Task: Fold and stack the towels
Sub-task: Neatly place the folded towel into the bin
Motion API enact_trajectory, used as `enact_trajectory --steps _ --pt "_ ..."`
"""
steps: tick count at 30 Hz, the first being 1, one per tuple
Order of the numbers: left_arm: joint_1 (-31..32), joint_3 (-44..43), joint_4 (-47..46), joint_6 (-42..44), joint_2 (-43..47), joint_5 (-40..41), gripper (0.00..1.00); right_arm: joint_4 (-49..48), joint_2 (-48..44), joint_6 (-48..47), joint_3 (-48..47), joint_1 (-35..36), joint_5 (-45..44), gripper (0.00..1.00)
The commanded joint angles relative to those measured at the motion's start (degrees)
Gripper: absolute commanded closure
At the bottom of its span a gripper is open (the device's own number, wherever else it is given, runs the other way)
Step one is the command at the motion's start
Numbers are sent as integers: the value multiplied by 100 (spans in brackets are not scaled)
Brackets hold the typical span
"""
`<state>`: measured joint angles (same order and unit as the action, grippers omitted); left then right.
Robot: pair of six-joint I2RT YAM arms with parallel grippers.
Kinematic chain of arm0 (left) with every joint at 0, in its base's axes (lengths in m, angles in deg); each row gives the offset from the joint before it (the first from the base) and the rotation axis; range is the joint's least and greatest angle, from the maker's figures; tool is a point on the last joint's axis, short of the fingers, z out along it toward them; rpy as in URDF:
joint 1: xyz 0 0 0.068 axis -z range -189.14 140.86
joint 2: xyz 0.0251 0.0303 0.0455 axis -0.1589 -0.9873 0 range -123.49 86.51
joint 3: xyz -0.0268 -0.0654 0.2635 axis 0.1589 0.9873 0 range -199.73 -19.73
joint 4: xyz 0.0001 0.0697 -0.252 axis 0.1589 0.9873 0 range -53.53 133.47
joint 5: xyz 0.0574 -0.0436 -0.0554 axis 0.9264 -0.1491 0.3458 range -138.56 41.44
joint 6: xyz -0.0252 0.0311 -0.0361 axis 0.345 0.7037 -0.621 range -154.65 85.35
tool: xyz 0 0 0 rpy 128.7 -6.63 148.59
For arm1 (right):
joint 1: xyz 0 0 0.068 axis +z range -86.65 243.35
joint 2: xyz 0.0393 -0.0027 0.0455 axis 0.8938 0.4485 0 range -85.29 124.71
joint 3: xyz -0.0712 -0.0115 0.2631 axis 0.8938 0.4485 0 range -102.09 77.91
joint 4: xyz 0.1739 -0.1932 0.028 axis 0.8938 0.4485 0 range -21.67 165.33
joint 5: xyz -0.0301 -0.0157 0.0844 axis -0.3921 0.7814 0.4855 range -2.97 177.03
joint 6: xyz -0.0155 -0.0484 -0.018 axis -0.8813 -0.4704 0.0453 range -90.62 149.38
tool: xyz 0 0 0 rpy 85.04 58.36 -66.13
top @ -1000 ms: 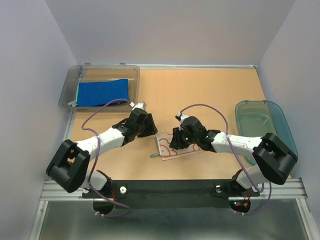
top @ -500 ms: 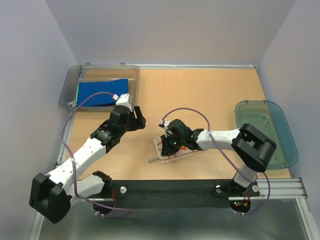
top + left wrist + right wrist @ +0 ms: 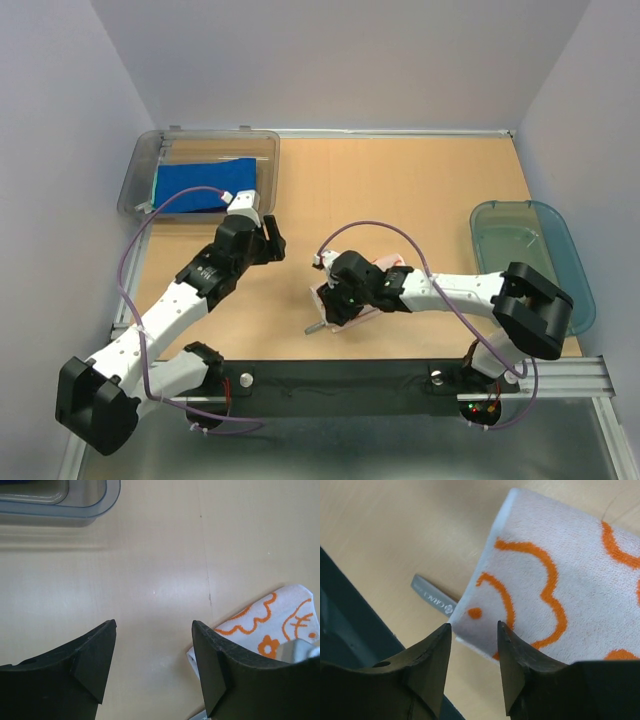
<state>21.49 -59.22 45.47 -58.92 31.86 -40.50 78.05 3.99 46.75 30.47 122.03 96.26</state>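
A white towel with orange flower prints lies folded on the wooden table, and a bit of it shows under my right arm in the top view. My right gripper hangs open just over its near corner, the jaws straddling that corner; in the top view this gripper covers most of the cloth. A grey label tag sticks out from the towel's edge. My left gripper is open over bare table left of the towel, nothing between its jaws. A royal blue towel lies in the clear grey bin.
The teal translucent basket stands at the table's right edge. The bin's corner shows at the top left of the left wrist view. The black base rail runs along the near edge, close to the towel.
My right gripper slid toward me to the towel's near corner and its jaws came apart; the towel now looks narrower. My left arm drew back toward the bin with its jaws open.
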Motion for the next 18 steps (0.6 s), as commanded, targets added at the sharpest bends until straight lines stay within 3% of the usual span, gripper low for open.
enact_trajectory --steps 1,6,13,18 --pt "-22 37 93 63 174 275 27 645 -331 -733 -484 381 -738 48" --pt "-22 2 330 81 271 469 27 1268 -183 -1462 -714 750 -897 45" --pt "-57 116 402 45 675 478 27 1735 151 -2386 -1039 1146 -1415 28" --pt "-84 116 375 89 640 522 27 1806 310 -2878 -1215 1295 -1775 28"
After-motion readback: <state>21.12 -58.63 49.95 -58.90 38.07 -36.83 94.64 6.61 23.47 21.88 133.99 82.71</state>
